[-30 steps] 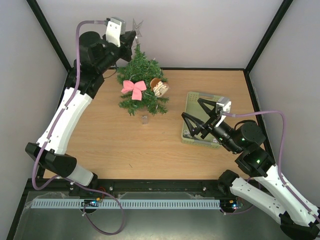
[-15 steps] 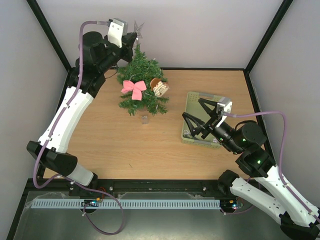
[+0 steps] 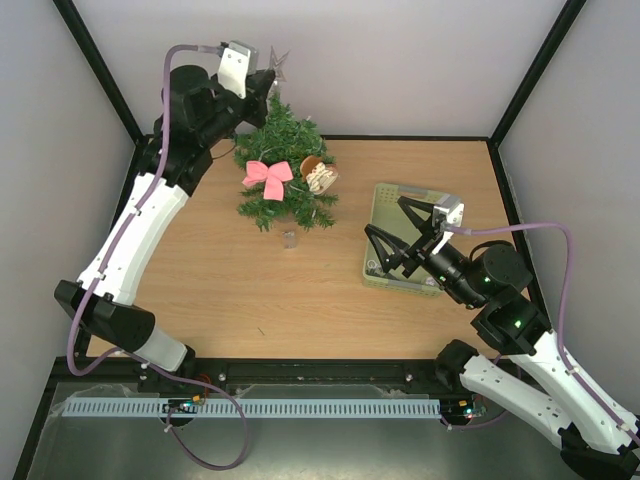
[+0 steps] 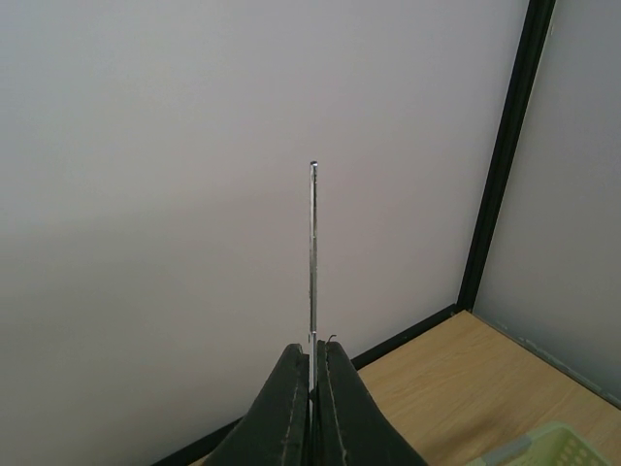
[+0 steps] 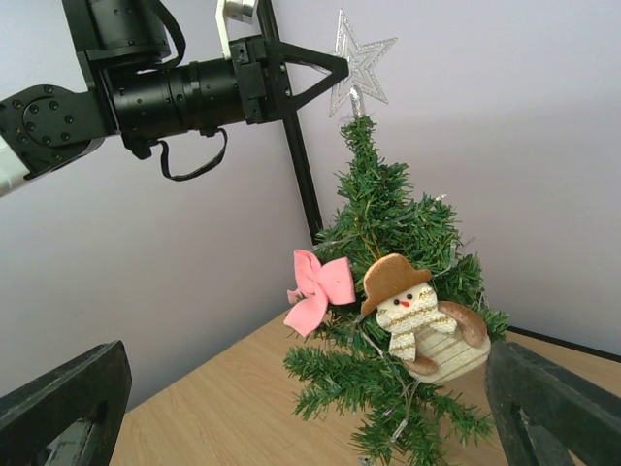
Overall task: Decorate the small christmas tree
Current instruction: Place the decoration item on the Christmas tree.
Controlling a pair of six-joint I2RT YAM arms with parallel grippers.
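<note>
The small christmas tree stands at the back left of the table, with a pink bow and a snowman ornament hanging on it. My left gripper is shut on a silver star and holds it right at the treetop. In the left wrist view the star shows edge-on between the shut fingers of the left gripper. From the right wrist I see the star with its stem at the tip of the tree. My right gripper is open and empty over the basket.
A pale green basket sits on the right of the table under my right gripper. A small clear object lies in front of the tree. Black frame posts and pale walls close in the back and both sides.
The left gripper and its star have shifted slightly down towards the treetop. The right arm has not moved.
</note>
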